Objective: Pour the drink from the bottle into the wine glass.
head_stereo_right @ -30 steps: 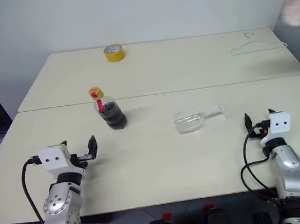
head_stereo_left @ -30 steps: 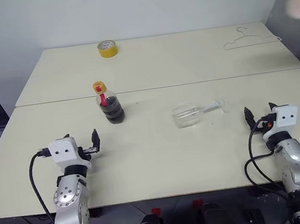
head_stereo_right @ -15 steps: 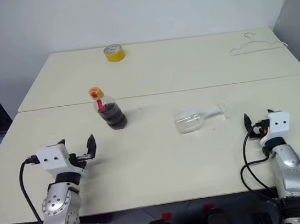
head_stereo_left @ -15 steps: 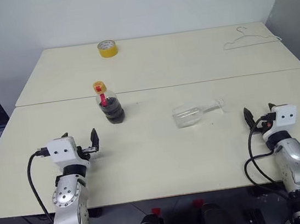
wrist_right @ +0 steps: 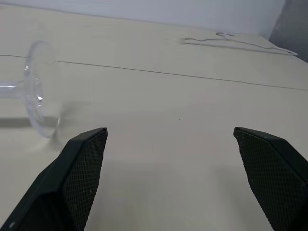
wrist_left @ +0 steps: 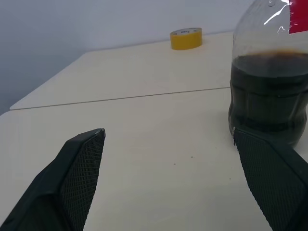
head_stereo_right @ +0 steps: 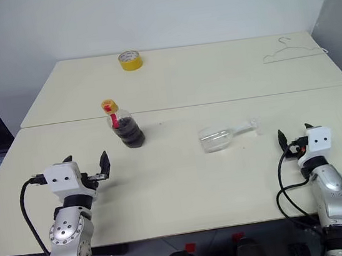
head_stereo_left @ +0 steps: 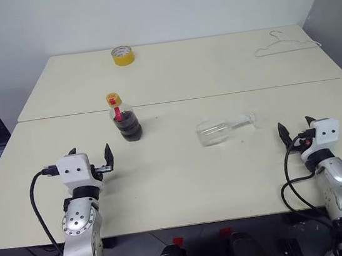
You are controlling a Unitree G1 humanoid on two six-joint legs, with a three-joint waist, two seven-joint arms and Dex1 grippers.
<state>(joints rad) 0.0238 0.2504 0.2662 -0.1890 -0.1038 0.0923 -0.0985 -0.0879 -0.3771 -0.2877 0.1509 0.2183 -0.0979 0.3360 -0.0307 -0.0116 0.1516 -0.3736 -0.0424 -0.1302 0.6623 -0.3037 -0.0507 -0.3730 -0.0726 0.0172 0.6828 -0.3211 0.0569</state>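
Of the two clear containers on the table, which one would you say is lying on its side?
The wine glass, empty, lies on its side with its base toward the right pincer; the bottle stands upright.

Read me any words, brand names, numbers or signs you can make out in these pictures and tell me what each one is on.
No text here can be read.
Tape roll: dark printing on the pale inside of its core, too blurred to read.
Bottle: its red neck label shows no legible lettering.
Wine glass, hanger, left gripper, right gripper: no markings visible.
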